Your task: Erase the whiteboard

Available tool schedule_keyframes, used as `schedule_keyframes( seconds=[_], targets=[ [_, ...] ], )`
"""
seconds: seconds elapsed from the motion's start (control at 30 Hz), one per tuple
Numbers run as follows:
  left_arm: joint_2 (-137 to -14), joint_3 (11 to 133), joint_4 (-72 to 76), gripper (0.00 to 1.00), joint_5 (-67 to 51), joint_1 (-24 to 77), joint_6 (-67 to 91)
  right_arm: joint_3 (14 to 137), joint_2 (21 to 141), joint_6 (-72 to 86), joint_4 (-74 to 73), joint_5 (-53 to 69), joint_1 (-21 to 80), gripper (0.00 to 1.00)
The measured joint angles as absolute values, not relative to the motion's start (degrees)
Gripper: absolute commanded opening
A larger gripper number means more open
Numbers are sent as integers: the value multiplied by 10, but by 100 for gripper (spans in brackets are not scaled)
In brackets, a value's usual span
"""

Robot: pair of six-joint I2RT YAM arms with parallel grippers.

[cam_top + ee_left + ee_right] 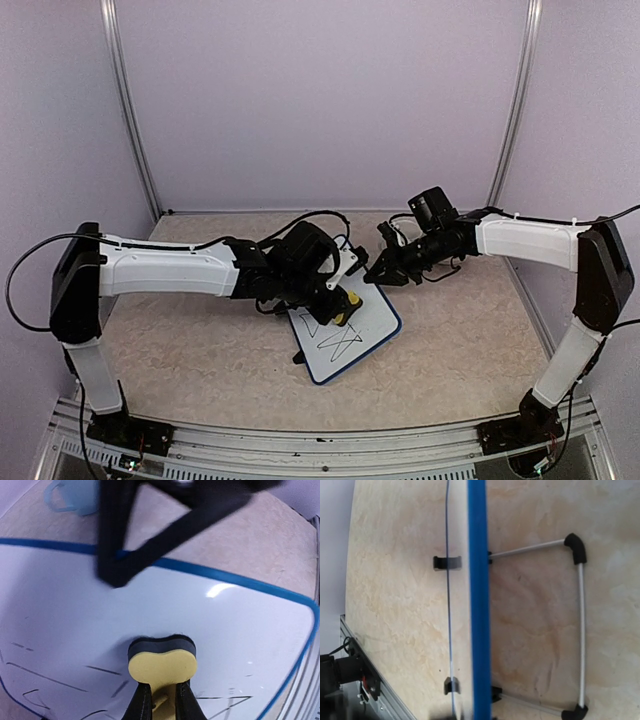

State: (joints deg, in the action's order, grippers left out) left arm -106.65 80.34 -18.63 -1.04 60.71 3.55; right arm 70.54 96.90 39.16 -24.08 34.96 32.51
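- The left gripper [161, 706] is clamped on a yellow sponge eraser [162, 666]. The eraser's dark felt face is pressed to the whiteboard [225, 625] just ahead of the fingertips.
- The right gripper [383, 270] is closed. Its black fingers sit on the board's far blue rim, and its wrist view looks straight along that rim edge-on. I judge it is pinching the rim to steady the board.
- From the left gripper, the board spreads out underneath and to both sides. Black marker strokes [45, 672] lie nearer the wrist than the eraser, on either side of the fingers. The stretch ahead of the eraser, up to the far rim, looks clean.
- From the right gripper, the board runs away from the fingertips toward the left gripper. Its wire stand [580, 630] with black feet shows off one side of the rim, above the bench [200, 345].
- The board is probably light and stiff, with a glossy, slick face.
- Propped on that thin stand, the board could slide or tip under a firm wipe.
- The rim or a corner, clear of the writing, is the sensible place to hold it.
- The eraser is soft and should squash a little, so moderate, even pressure ought to be enough.
- A pale blue mug [75, 500] stands beyond the far rim, off to the left of the right gripper's fingers and apart from the board.
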Motion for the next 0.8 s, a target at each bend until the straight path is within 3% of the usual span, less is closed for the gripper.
schedule_keyframes(
  seconds=[0.2,0.6,0.8],
  targets=[
    [-1053,757,-180,0,15,558,35,705,969,399,-241,349,326,0],
    [-1037,750,-157,0,-13,693,36,705,969,395,-241,350,327,0],
    [-1037,733,-128,0,-36,671,81,705,969,382,-236,350,327,0]
  ],
)
